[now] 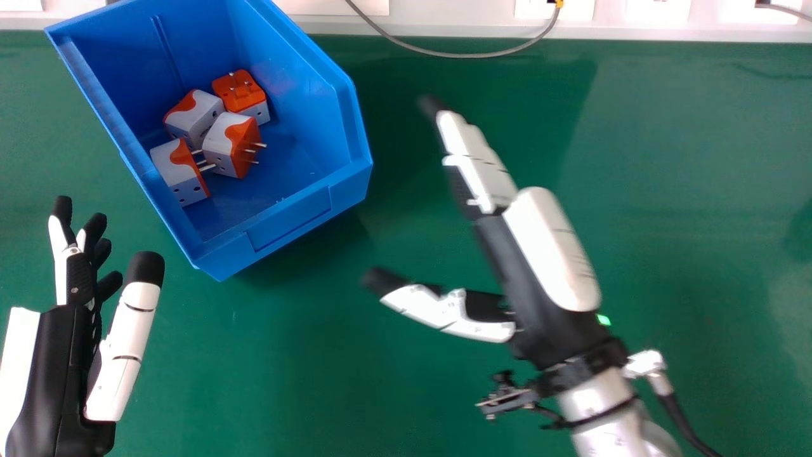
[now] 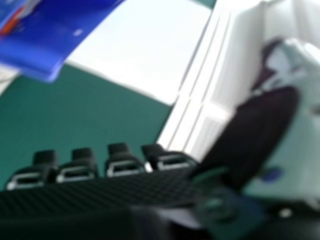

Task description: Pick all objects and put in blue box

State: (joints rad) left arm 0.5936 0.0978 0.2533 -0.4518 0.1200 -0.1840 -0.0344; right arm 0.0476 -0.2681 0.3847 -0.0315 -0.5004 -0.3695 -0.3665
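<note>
The blue box (image 1: 288, 219) stands tilted in outline at the upper left of the head view. Several white and orange plug adapters (image 1: 240, 94) lie inside it, some with metal pins showing. My right hand (image 1: 520, 254) is to the right of the box over the green table, fingers straight, thumb held apart, nothing between them. My left hand (image 1: 63, 355) rests at the lower left, below the box's left side, with relaxed fingers and nothing held. In the right hand view my right hand (image 2: 115, 185) shows beside part of the blue box (image 2: 47, 55).
The green table (image 1: 685, 190) spreads around the box and both hands. A grey cable (image 1: 469, 55) loops over its far edge, by a white strip with sockets. A white sheet-like surface (image 2: 140, 45) shows in the right hand view.
</note>
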